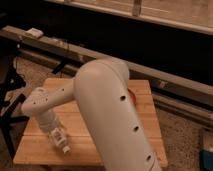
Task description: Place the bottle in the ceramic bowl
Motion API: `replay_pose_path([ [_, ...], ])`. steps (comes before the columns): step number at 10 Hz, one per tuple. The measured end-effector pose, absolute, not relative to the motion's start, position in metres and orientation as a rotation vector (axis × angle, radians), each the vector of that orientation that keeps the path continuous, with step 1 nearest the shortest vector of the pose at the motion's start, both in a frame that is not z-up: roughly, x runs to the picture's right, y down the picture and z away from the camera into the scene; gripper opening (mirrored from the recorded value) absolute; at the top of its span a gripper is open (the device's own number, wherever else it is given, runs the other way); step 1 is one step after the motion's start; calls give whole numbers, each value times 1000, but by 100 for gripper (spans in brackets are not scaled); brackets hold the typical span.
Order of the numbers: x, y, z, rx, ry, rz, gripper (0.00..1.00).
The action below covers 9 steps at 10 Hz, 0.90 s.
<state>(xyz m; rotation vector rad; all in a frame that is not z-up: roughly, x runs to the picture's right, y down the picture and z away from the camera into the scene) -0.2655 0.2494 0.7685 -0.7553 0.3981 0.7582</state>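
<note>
Step in hand, by my read: the grasp. Bottle not yet lifted, bowl not yet approached.

Gripper (pixel 59 138) is low over the front-left of the wooden tabletop (pixel 35 152), pointing down, jaws spread wide, nothing clamped. A small white shape right at its tip looks like the bottle (pixel 65 148), lying on the wood. Can't tell if it touches the gripper.

Ceramic bowl (pixel 132 95): only 1 thin orange-red sliver shows, at the far-right part of the tabletop. The rest is hidden behind the big arm link (pixel 112 115). Bowl and bottle are well apart, with the arm's bulk between them.

Doing it well:
1. Centre the jaws across the bottle's slim body, not the cap end, then close.
2. The bottle is light and smooth, so it will likely roll or skid if nudged from 1 side. Come straight down.
3. Lift clear of the wood before swinging right.
4. Lower it into the bowl and release low. The bowl is shallow, so a drop from height could bounce the bottle out.
</note>
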Motion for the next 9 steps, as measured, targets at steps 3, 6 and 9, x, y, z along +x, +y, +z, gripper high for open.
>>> replay_pose_path([
  [3, -266, 252, 770, -742, 416, 744, 64],
  [6, -267, 256, 772, -737, 448, 726, 43],
  [9, -271, 237, 759, -762, 434, 749, 12],
])
